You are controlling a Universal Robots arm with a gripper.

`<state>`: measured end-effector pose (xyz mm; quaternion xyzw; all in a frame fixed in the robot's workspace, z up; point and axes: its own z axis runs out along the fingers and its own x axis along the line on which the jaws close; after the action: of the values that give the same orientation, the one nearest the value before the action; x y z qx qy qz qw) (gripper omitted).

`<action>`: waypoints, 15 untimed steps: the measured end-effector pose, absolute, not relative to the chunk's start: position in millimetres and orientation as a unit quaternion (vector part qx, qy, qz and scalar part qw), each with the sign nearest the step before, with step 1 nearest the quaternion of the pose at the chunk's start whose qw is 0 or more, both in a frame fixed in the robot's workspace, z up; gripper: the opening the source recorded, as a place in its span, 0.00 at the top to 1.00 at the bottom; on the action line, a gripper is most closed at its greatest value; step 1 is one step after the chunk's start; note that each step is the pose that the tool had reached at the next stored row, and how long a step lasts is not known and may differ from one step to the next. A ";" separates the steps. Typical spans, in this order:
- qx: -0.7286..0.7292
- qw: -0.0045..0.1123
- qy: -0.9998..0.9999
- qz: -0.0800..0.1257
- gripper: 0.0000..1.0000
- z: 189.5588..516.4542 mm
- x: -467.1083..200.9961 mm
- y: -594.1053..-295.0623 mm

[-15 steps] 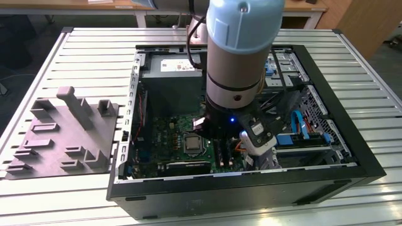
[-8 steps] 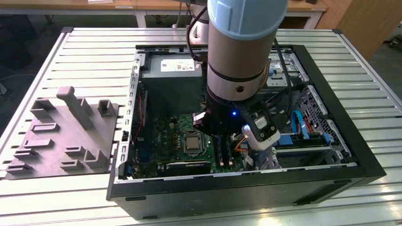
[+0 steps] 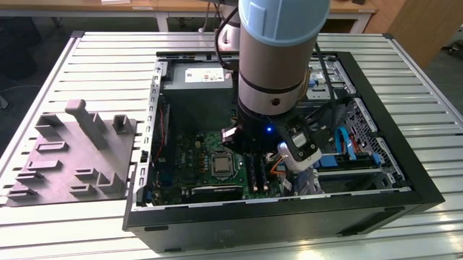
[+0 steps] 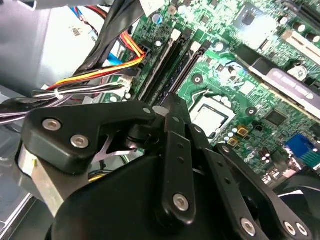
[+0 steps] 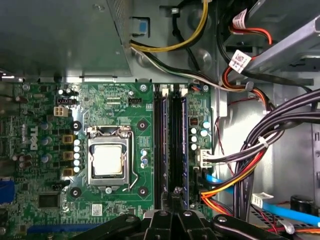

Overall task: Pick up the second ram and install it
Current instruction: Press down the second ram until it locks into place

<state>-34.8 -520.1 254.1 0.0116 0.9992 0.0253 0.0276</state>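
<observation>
Ram first: the long, thin, dark blue-green second ram seems to stand on the big green motherboard, just under our black end effector. It runs straight away from it. We are not gripping it.

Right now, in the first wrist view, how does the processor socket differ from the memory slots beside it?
The processor socket is square with a pale metal centre, while the memory slots are long, narrow and dark. The processor socket stands alone, while the memory slots run side by side. Both sit on the green motherboard.
</observation>
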 end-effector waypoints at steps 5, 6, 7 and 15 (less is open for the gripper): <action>0.012 0.028 0.999 0.025 0.90 253.1 -35.0 -512.6; 0.012 0.028 0.999 0.025 0.90 252.6 -35.3 -505.9; 0.012 0.028 0.999 0.025 0.90 252.4 -35.4 -504.0; 0.012 0.028 0.999 0.026 0.90 251.5 -36.2 -493.4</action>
<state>-36.2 -493.4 251.5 0.0118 0.9992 0.0255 0.0276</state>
